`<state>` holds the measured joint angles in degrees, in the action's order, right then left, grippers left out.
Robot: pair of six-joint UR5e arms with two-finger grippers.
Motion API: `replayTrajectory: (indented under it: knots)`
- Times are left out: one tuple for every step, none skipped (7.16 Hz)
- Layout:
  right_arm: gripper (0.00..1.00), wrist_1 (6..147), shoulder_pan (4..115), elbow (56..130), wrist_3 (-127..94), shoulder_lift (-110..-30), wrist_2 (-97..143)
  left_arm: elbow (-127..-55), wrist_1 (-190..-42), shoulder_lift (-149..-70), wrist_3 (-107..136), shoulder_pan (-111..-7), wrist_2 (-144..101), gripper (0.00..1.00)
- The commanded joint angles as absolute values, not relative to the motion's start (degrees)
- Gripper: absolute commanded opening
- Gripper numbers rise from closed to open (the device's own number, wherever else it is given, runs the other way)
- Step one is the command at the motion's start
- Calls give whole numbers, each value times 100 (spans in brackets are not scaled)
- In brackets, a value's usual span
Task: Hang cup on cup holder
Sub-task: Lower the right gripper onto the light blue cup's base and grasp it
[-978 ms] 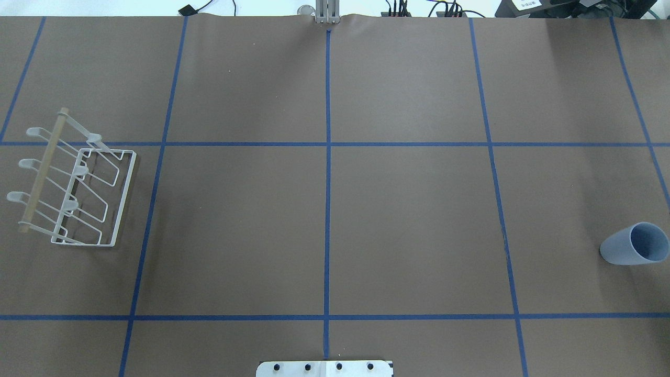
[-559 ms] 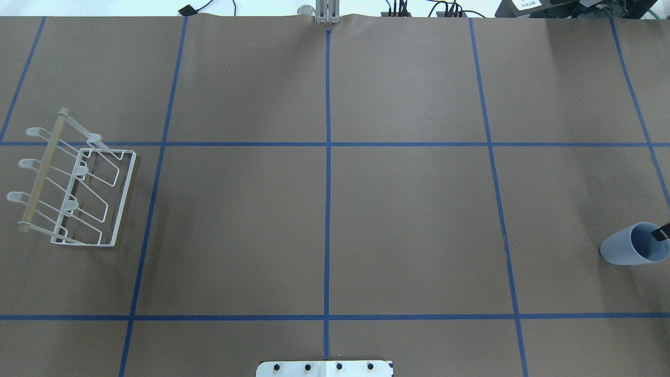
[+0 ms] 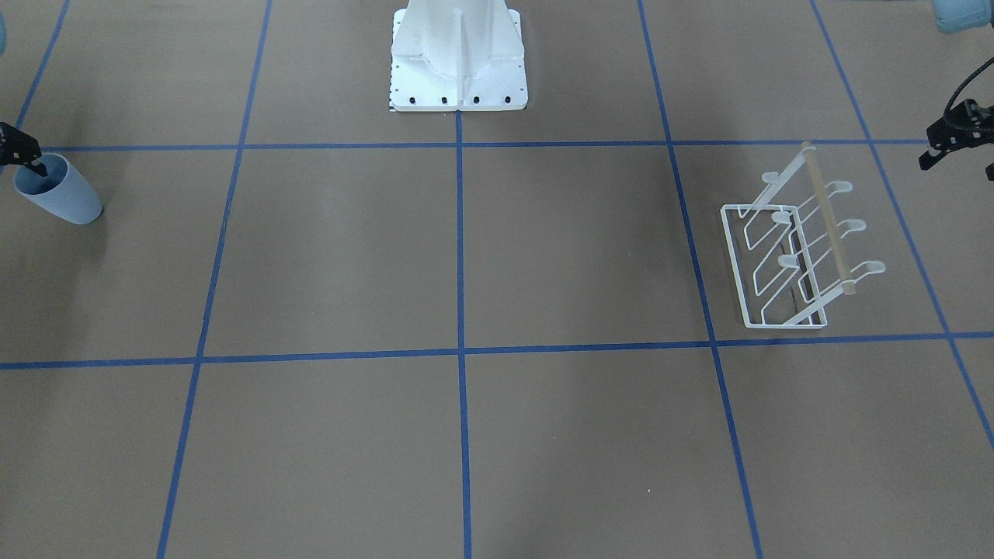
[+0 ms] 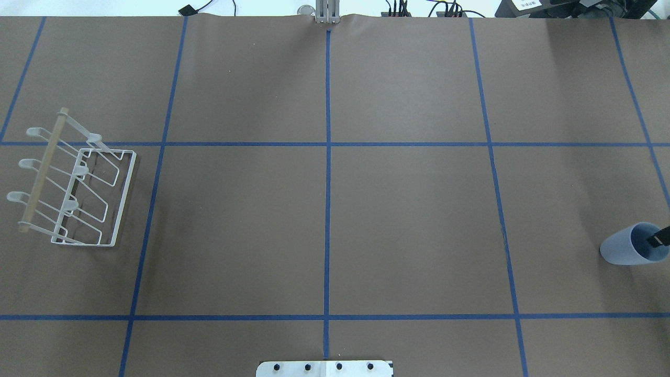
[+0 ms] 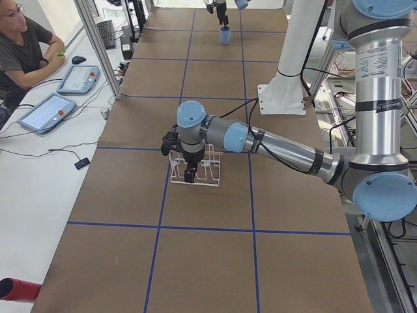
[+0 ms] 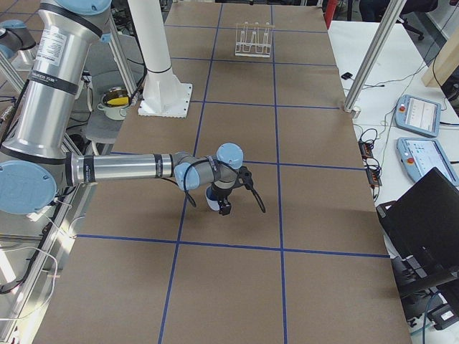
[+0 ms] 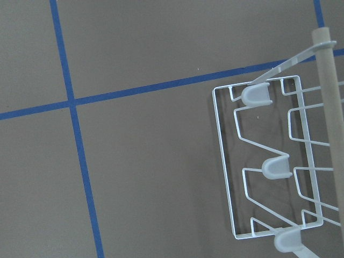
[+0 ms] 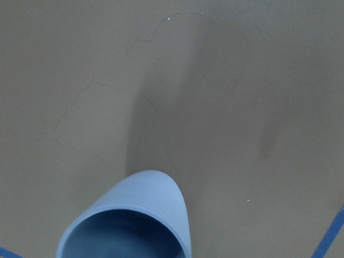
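Note:
The light-blue cup (image 4: 623, 251) stands upright, mouth up, at the table's far right edge, and also shows in the front view (image 3: 66, 198) and at the bottom of the right wrist view (image 8: 145, 199). My right gripper (image 3: 23, 159) is open over it, with one black fingertip (image 4: 657, 240) inside the mouth; the other finger is out of frame. The white wire cup holder (image 4: 78, 193) with its wooden rod stands at the far left. My left gripper (image 3: 959, 159) hovers open and empty beside it, and its wrist view looks down on the rack (image 7: 269, 166).
The white bolted pedestal (image 3: 458, 70) stands at the robot's side of the table, middle. Blue tape lines (image 4: 327, 209) grid the brown table cover. An operator (image 5: 23, 45) sits at a side desk with tablets.
A black fingertip of my right gripper has come in from the right edge and moved down into the cup's mouth. The cup and the rack have not moved.

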<state>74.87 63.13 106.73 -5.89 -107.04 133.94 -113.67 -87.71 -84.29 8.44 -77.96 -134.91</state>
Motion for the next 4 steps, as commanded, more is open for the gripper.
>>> replayTrajectory:
  knots:
    - [24,7471,6249,10565,-589,-10670,13403,-11364,-8771,-8429,844,-7796,-13491,99]
    - [0,7479,6240,10564,-589,-10670,13395,-11356,-8771,-8429,844,-7796,-13491,99]
    - [0,7479,6197,10564,-598,-10644,13386,-11355,-8771,-8429,844,-7796,-13491,99]
    - [0,7479,6188,10573,-650,-10644,13386,-11355,-8771,-8429,844,-7796,-13491,99]
